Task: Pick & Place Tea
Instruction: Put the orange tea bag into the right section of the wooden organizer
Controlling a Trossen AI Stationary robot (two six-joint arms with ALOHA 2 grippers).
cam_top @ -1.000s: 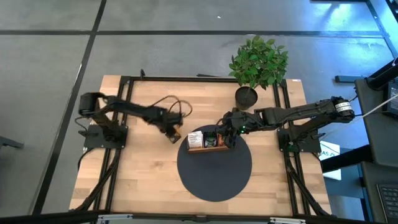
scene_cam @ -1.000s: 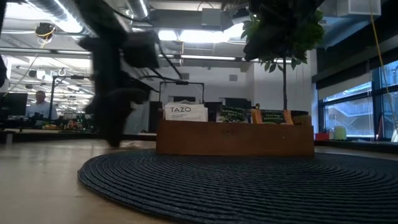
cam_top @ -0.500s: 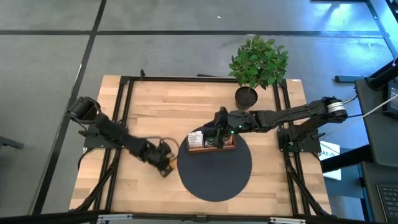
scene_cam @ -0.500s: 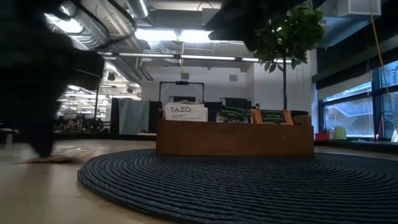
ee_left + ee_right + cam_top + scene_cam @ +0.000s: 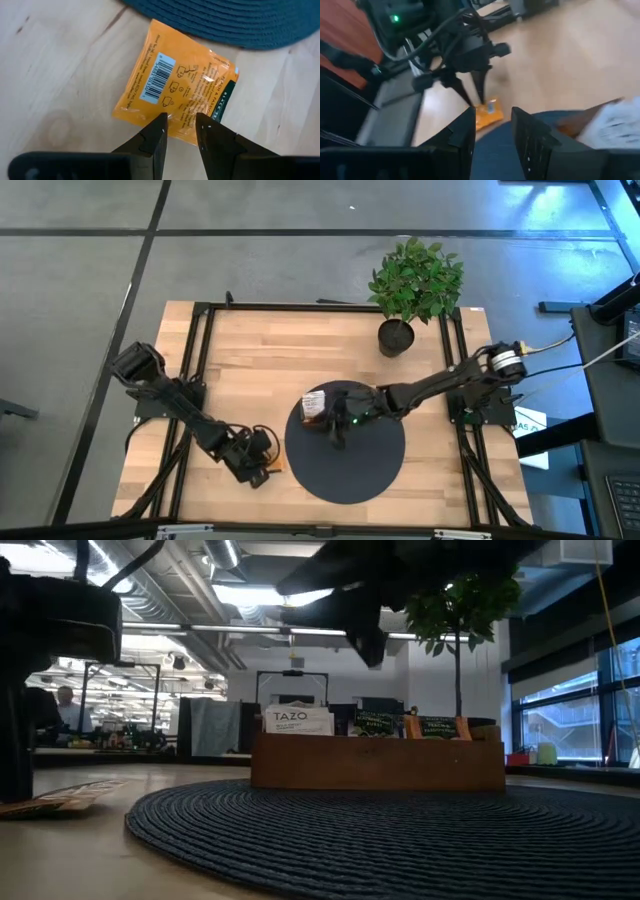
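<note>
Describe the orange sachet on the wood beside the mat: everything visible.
The orange sachet is a flat, square, glossy packet with a white barcode label, small printed icons and a dark strip along one edge. It lies flat and askew on the bare wooden table, just off the mat. The left gripper hovers over its edge, jaws slightly apart.

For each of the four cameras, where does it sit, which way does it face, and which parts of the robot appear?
High: overhead, facing down; both arms, wooden tray.
Low: table height, facing the room; tray, dark arms above.
Left wrist: facing the table; left gripper over an orange tea sachet.
Right wrist: right gripper, facing the left arm.
Shared: both wrist views show the sachet.
</note>
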